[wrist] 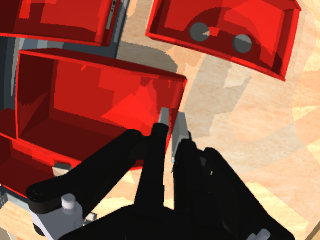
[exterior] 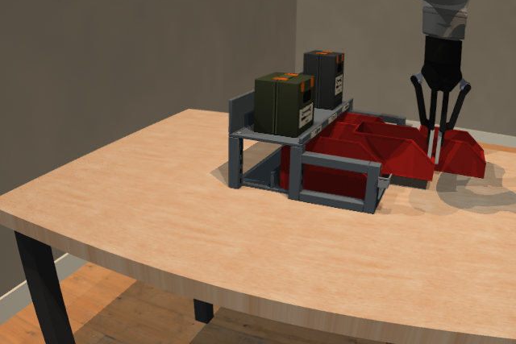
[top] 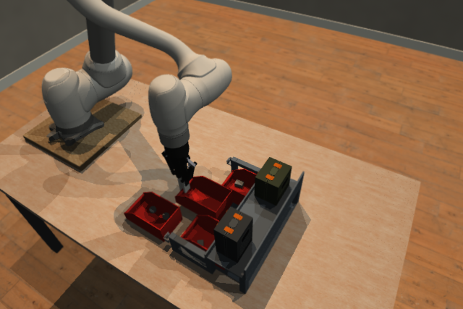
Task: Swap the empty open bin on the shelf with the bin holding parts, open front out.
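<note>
The gripper (top: 184,187) (exterior: 434,157) (wrist: 170,121) is clenched on the front lip of the smooth red empty bin (top: 215,205) (exterior: 400,155) (wrist: 100,95), partly out of the shelf (top: 261,216) (exterior: 372,188) (wrist: 107,49). From above, its long axis runs ten to four o'clock, open front toward ten. The bin with parts (top: 144,222) (exterior: 462,159) (wrist: 220,15) sits at eight; boxy cases, grey (top: 231,238) (exterior: 329,82) at five, olive (top: 272,184) (exterior: 279,105) at two, stand on the upper board.

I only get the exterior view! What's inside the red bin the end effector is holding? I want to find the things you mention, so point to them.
Observer: Nothing I can see. From the top, the inside of that red bin (top: 205,197) (exterior: 406,157) (wrist: 100,95) looks bare.

Operator: Is the bin sitting farthest out from the shelf bare too?

Observer: No, two small gray parts (top: 152,209) (wrist: 199,32) lie in that outer bin (top: 149,223) (exterior: 462,159) (wrist: 225,57).

Operator: How's the end effector pinching?

Observer: The wrist view shows the end effector (top: 184,187) (exterior: 434,151) (wrist: 170,121) has one fingertip inside the bin's end wall, the other outside.
</note>
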Tool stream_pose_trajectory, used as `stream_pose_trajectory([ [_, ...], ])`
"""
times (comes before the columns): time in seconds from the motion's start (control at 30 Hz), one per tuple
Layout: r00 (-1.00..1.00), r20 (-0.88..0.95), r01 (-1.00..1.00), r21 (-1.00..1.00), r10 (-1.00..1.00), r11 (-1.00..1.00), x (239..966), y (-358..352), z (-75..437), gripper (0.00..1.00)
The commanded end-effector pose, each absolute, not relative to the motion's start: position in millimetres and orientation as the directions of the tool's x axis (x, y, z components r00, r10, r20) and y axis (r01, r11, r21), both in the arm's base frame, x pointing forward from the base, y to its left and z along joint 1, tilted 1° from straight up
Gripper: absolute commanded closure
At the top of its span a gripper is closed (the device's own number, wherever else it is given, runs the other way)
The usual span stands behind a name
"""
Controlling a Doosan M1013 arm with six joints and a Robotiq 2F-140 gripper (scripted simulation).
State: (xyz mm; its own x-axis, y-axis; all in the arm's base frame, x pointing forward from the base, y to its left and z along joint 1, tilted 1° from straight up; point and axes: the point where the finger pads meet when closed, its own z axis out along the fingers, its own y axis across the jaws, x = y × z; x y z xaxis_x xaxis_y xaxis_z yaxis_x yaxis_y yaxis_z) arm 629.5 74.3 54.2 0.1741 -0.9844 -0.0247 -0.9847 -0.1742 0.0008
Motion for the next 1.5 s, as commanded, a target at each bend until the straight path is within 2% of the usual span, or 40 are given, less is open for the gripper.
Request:
stream_pose_trajectory([
  [0.0, 0.174, -0.025, -0.985, 0.0, -0.984, -0.174, 620.8, 72.8, 54.4, 0.9],
  [0.57, 0.174, -0.025, -0.985, 0.0, -0.984, -0.174, 586.8, 66.8, 54.4, 0.9],
  [1.47, 0.174, -0.025, -0.985, 0.0, -0.984, -0.174, 573.3, 64.4, 54.4, 0.9],
])
